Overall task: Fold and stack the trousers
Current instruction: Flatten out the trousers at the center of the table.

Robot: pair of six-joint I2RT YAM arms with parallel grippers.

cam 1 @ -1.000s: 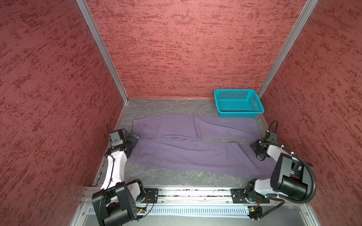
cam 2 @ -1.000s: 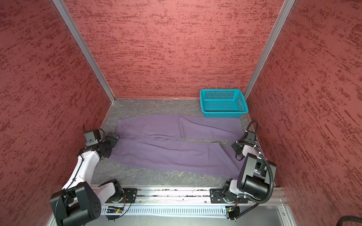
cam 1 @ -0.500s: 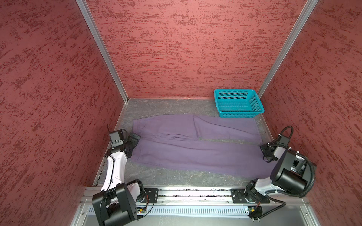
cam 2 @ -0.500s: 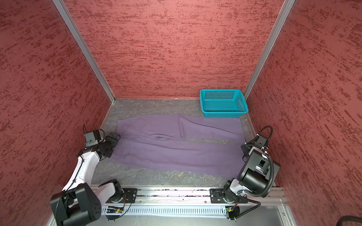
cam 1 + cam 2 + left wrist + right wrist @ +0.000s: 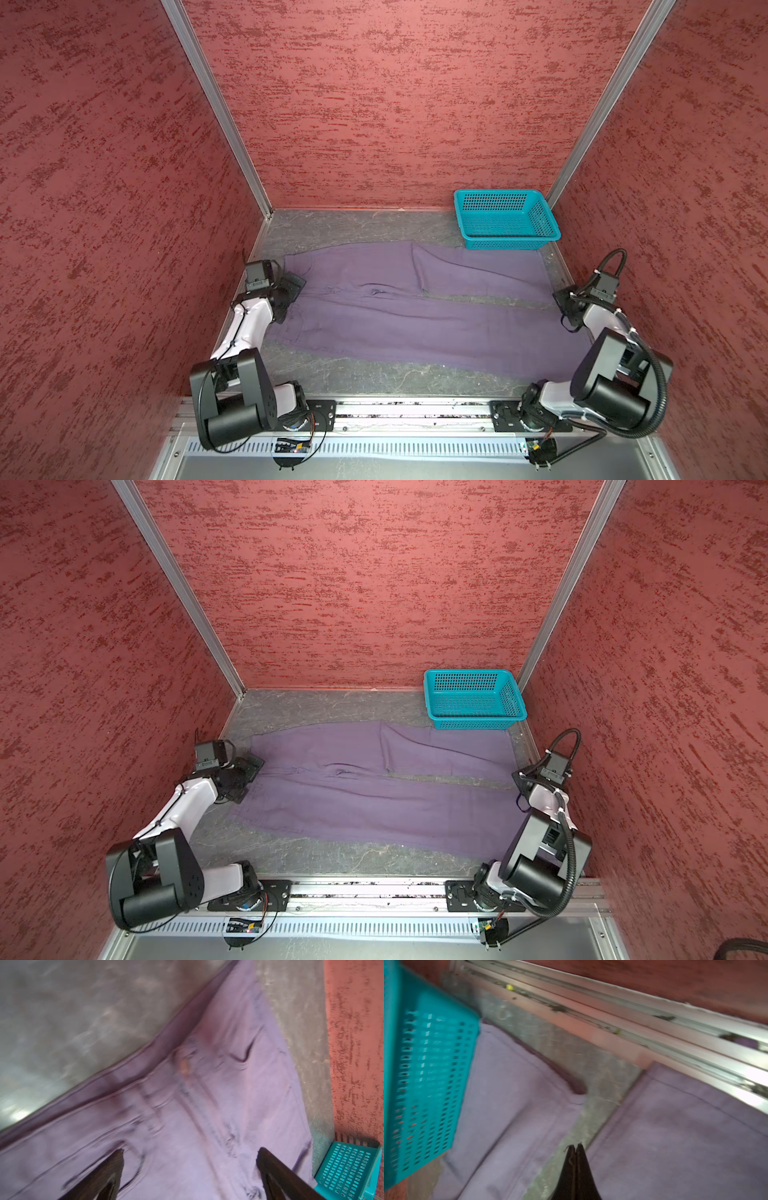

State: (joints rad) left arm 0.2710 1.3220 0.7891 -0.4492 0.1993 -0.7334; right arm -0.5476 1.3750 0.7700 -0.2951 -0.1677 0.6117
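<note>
Long muted purple soft-fabric trousers (image 5: 395,328): unfolded, spread flat on the grey marbled desk (image 5: 353,226), lengthwise across it. Waistband (image 5: 124,1076) at the robot's left, both wide legs running right. Legs split in a narrow V with a strip of desk showing between them. Far leg (image 5: 478,272) has a crease across it, and its hem end is just beside the teal mesh basket (image 5: 507,241). Near leg (image 5: 457,338) reaches the right edge. Small pucker at the crotch.
</note>
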